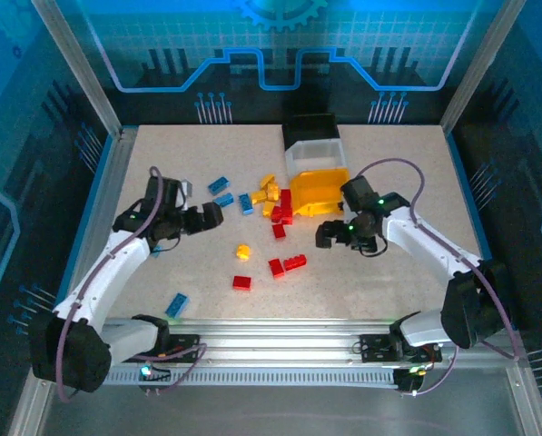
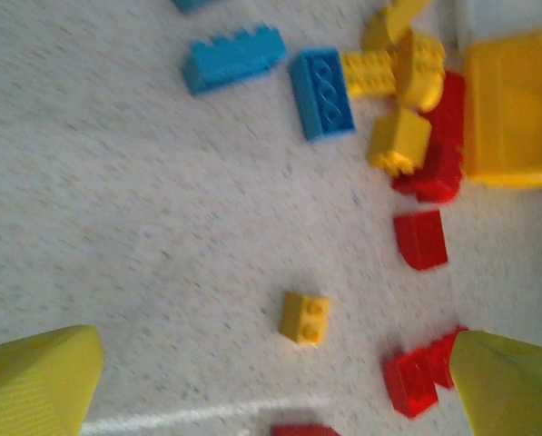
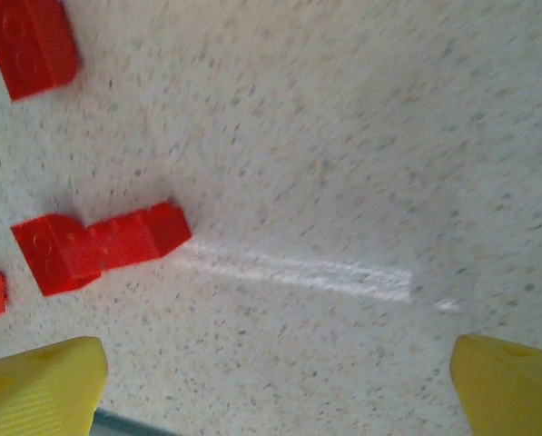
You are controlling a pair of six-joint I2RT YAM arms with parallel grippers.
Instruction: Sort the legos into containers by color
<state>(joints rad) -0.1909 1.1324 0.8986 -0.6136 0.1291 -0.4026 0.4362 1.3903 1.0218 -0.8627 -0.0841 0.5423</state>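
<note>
Legos lie scattered mid-table: blue bricks (image 1: pixel 219 184), a yellow cluster (image 1: pixel 269 195), red bricks (image 1: pixel 294 262) and one small yellow brick (image 1: pixel 243 252). A black bin (image 1: pixel 311 130), a translucent white bin (image 1: pixel 313 156) and a yellow bin (image 1: pixel 320 191) stand in a row at the back. My left gripper (image 1: pixel 213 216) hovers open left of the pile. In its wrist view the small yellow brick (image 2: pixel 304 318) lies ahead between the open fingers (image 2: pixel 34 381). My right gripper (image 1: pixel 326 235) is open over bare table, with red bricks (image 3: pixel 98 245) to its left.
A lone blue brick (image 1: pixel 177 304) lies near the front rail on the left. The yellow bin (image 2: pixel 516 109) sits beside red (image 2: pixel 422 238) and yellow bricks (image 2: pixel 322 93). Metal frame posts and blue side walls enclose the table (image 1: pixel 389 272).
</note>
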